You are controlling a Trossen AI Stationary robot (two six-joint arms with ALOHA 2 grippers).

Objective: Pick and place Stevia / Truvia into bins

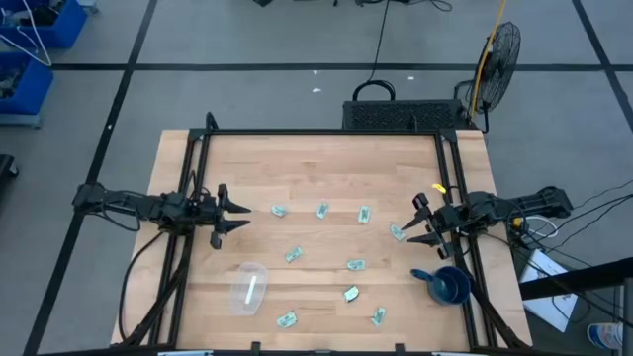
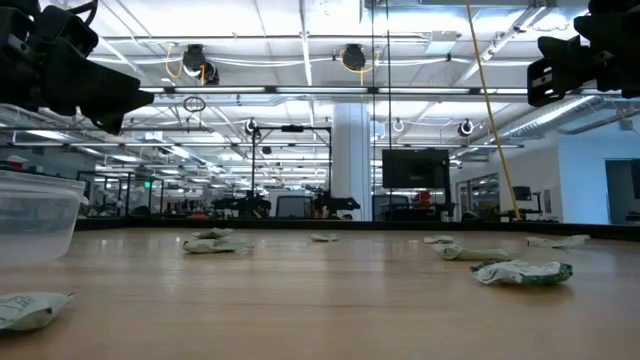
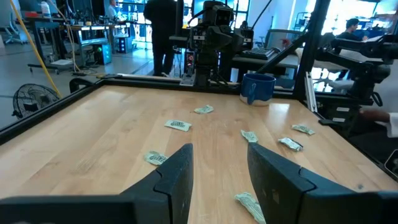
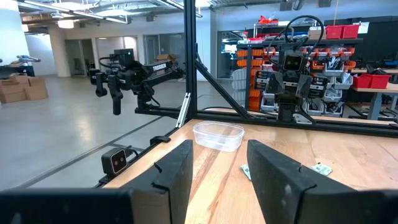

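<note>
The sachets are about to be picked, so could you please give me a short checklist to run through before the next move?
1. Left gripper open, holding nothing: ok.
2. Right gripper open, holding nothing: ok.
3. Tub upright on the table: ok in the right wrist view.
4. Tub holds no sachets yet: ok.
5. Sachets lie apart, none stacked, e.g. one near the left fingers, another by the right: ok.
6. Blue mug clear of the right arm's path: cannot tell.

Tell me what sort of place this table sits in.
Probably a robotics lab or workshop: other robot arms on frames, shelves of red and orange parts bins, and a bare concrete floor with a floor fan.
</note>
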